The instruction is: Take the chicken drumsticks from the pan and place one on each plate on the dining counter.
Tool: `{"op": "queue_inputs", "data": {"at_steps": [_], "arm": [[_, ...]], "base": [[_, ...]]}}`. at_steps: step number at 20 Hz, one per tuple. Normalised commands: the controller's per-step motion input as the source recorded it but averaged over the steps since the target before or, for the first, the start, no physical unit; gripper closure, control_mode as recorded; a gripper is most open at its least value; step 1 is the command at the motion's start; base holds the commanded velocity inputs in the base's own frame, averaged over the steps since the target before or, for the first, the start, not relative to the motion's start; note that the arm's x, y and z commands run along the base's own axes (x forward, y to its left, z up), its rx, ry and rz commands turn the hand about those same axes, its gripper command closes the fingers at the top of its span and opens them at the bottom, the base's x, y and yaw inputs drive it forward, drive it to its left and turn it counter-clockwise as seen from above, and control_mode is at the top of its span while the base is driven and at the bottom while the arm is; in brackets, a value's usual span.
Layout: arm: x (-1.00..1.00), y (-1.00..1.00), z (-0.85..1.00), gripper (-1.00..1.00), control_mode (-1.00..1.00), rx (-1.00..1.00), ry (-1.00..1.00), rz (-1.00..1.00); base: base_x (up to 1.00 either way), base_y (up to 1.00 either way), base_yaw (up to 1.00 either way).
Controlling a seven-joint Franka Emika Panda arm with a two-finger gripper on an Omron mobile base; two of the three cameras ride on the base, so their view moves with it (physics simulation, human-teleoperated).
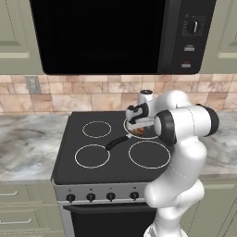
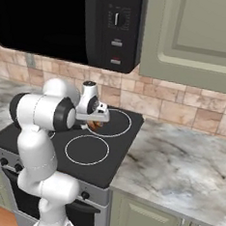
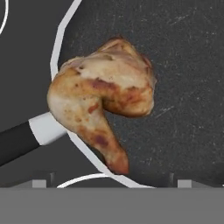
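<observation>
We see the stove (image 1: pixel 115 143), its black glass top between marbled worktops, with the pan (image 3: pixel 175 87) sitting on the back right burner ring. From the left base view the pan's curved black handle (image 1: pixel 118 142) reaches out toward the middle of the stove top, between the front left ring and the front right ring. In the hand view that handle enters from the left edge and meets the pan's rim through a pale collar. One chicken drumstick (image 3: pixel 103 98), plump and tan-brown with reddish patches, lies in the pan against the rim beside the handle joint, its narrow bone end pointing toward the near rim. We can make out only this one piece; whether a second lies elsewhere in the pan we cannot tell. The gripper (image 3: pixel 111 183) hangs just above the pan, its fingertips (image 3: pixel 38 183) spread wide apart on either side of the drumstick's bone end, holding nothing. In the right base view, the gripper (image 2: pixel 96 119) sits over the back burner, orange-brown meat (image 2: pixel 95 125) showing just beneath it.
</observation>
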Motion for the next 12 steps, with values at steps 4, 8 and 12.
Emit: {"op": "queue_inputs", "data": {"at_steps": [4,8,12], "arm": [[0.16,0.00,-0.26,-1.00,-1.00,0.00,0.00,0.00],[0.02,0.00,-0.28,-1.00,-1.00,0.00,0.00,0.00],[0.05,0.00,-0.22,-1.00,-1.00,0.00,0.00,0.00]], "base": [[0.00,0.00,0.00],[0.00,0.00,0.00],[0.00,0.00,0.00]]}}
